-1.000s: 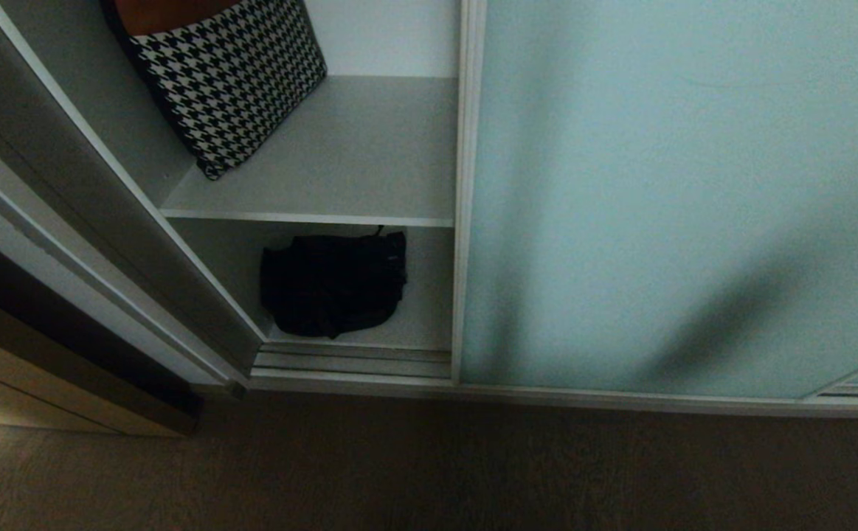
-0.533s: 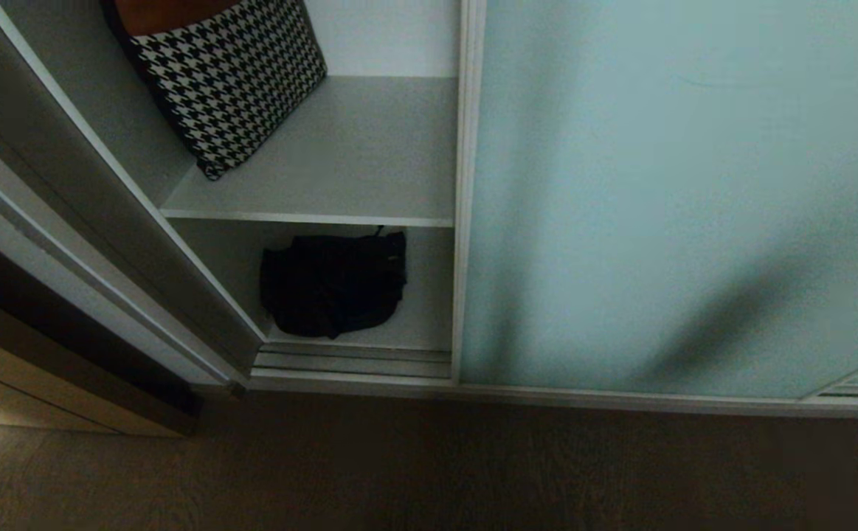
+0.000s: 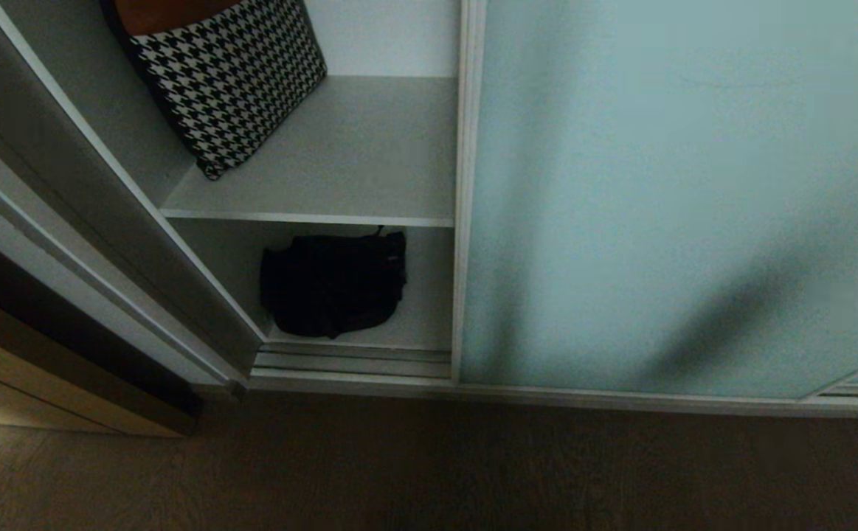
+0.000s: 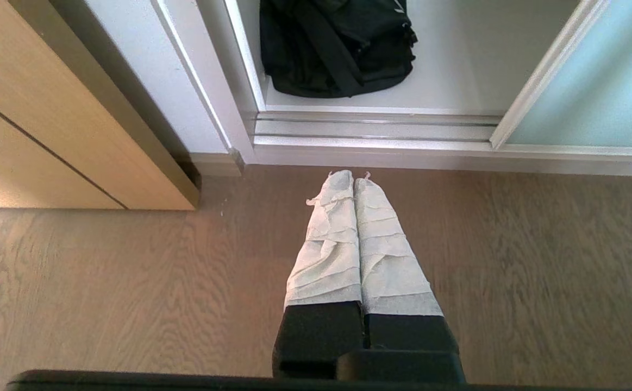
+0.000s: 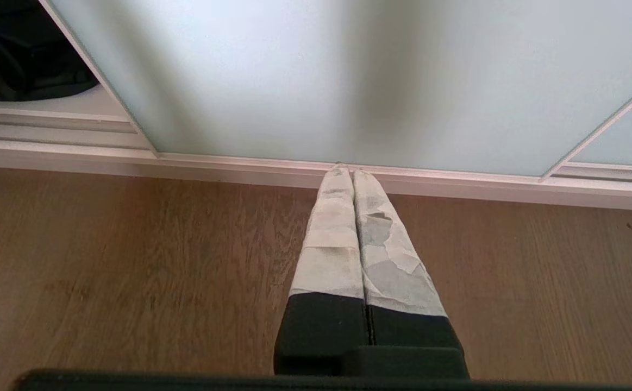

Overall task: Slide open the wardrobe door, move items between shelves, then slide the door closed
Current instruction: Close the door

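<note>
two claws shut, one black bag waiting on the bottom shelf

both arms hang low over the wood floor (image 4: 131,282), outside the head view. the left claw (image 4: 348,176) has its taped fingers pressed together and holds nothing; the right claw (image 5: 346,171) is the same, closed and empty.

ahead of the left claw, past the ribbed floor track (image 4: 375,126), the bulky black bag (image 3: 334,284) with its broad strap lies on the bottom shelf (image 3: 429,310). above it the upper shelf (image 3: 355,155) carries a houndstooth bag (image 3: 229,74) leaning at its left end, with bare board beside it. straight ahead of the right claw stands the sliding wardrobe door (image 3: 679,199), pushed aside so the bay is open; its bottom rail is just beyond that claw's tips.

judging from this, the door step is done and the bag move comes next. the left claw looks the better placed. it should spread its fingers before reaching in, clear the track and door edge, and take the bag by its broad strap or a thick fold. soft fabric sags, so lift well above the shelf's front edge before setting it on the bare board.
</note>
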